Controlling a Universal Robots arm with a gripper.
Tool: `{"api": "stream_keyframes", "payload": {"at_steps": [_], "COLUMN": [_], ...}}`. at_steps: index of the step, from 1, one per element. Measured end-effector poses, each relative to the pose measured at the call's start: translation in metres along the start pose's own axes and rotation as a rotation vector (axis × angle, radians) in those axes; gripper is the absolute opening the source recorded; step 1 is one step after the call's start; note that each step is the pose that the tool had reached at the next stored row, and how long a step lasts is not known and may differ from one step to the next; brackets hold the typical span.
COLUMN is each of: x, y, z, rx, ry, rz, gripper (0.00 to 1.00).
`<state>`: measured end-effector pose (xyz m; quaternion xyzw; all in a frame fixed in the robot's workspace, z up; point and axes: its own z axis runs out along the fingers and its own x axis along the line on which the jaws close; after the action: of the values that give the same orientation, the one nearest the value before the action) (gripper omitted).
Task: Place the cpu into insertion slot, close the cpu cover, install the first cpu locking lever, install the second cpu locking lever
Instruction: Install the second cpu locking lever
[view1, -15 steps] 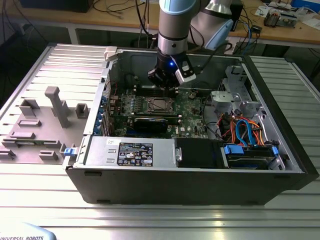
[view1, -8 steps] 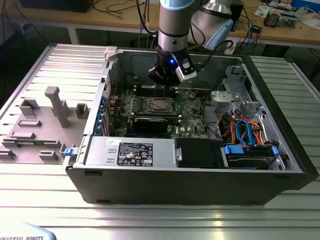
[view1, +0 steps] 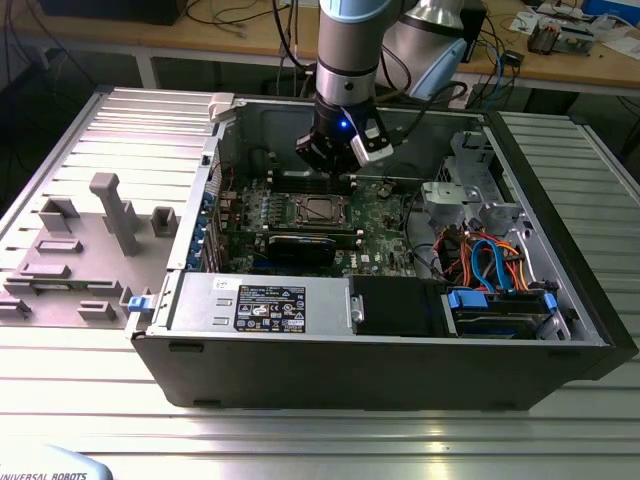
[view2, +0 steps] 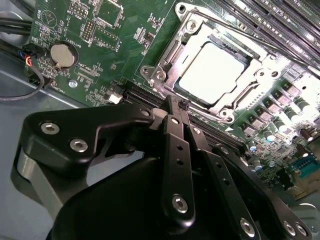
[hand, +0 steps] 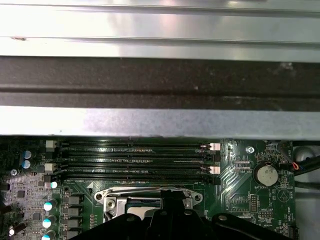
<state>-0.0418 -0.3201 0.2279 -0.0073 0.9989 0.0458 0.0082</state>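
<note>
The cpu lies flat in the insertion slot, its silvery top facing up. Around it the cpu cover lies down as a metal frame, with the chip showing through its window. A thin wire lever runs along the socket's edge by the memory slots. My gripper is shut with nothing between its fingers. It hangs just above the board at the socket's edge, apart from the chip. In the exterior view the gripper is above the socket's far side. The first wrist view has the gripper over the socket rim.
Long black memory slots lie beside the socket, with the case wall beyond them. A black card, a power supply and coloured cables are inside the case. A coin cell sits on the board. Grey fixtures stand outside on the left.
</note>
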Motion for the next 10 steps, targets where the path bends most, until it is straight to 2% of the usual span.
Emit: {"api": "stream_keyframes", "payload": {"at_steps": [10], "x": [0.0000], "y": [-0.0002], "z": [-0.0006], "rx": [-0.0002], "ry": [-0.0001], "rz": [0.000], "gripper": [0.11]}}
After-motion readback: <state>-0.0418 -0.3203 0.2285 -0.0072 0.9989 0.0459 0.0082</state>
